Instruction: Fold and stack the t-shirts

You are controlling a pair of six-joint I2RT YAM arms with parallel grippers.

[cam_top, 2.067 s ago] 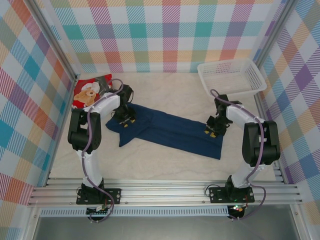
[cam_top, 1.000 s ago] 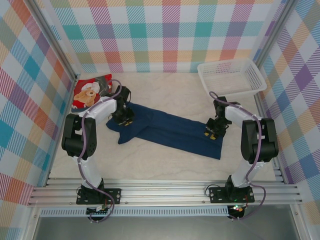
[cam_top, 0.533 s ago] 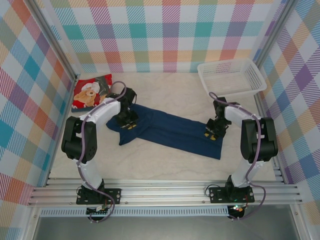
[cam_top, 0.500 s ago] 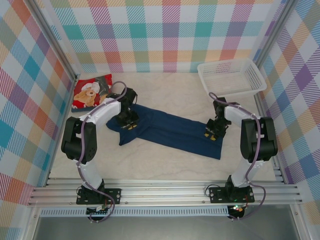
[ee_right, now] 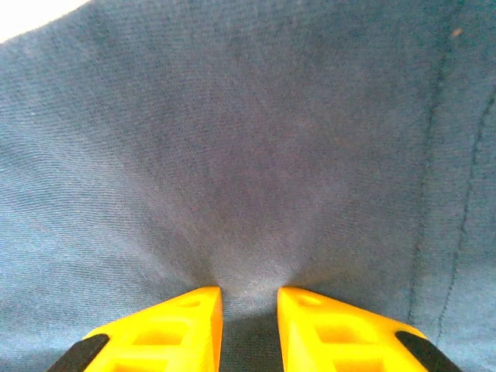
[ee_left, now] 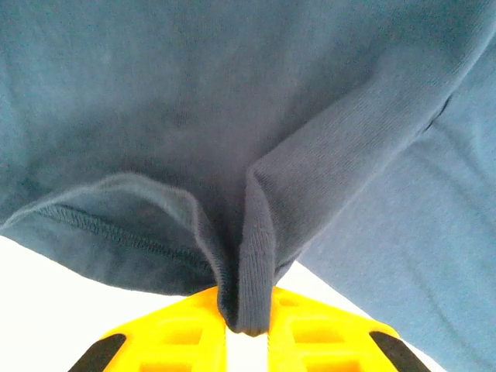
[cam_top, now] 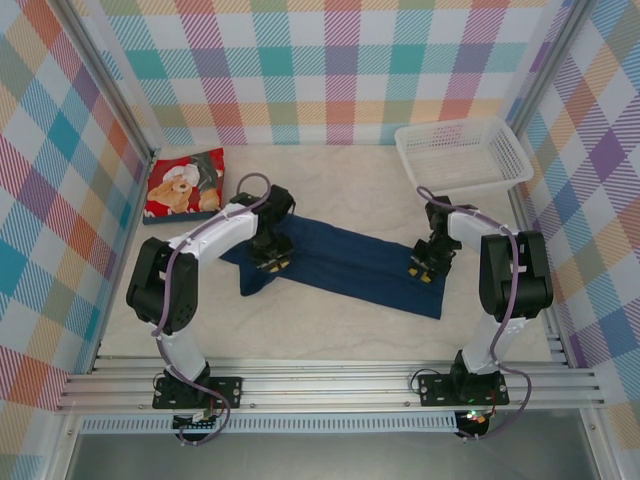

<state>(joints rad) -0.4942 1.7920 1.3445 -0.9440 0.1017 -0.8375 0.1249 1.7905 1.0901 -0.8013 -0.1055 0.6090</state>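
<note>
navy t-shirt (cam_top: 345, 262): soft, limp, light | left pincer (ee_left: 246, 314) clamped on its folded edge | right pincer (ee_right: 249, 301) part open over flat cloth | grip corners

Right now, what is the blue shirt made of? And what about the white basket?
The navy shirt looks like soft knitted cloth, maybe cotton, with a matte finish. It has fine knit lines and a stitched hem, and it folds limply. The white basket looks like hard, slightly shiny plastic, since its open mesh walls stand stiff. I can't tell the exact fibre of the shirt.
</note>
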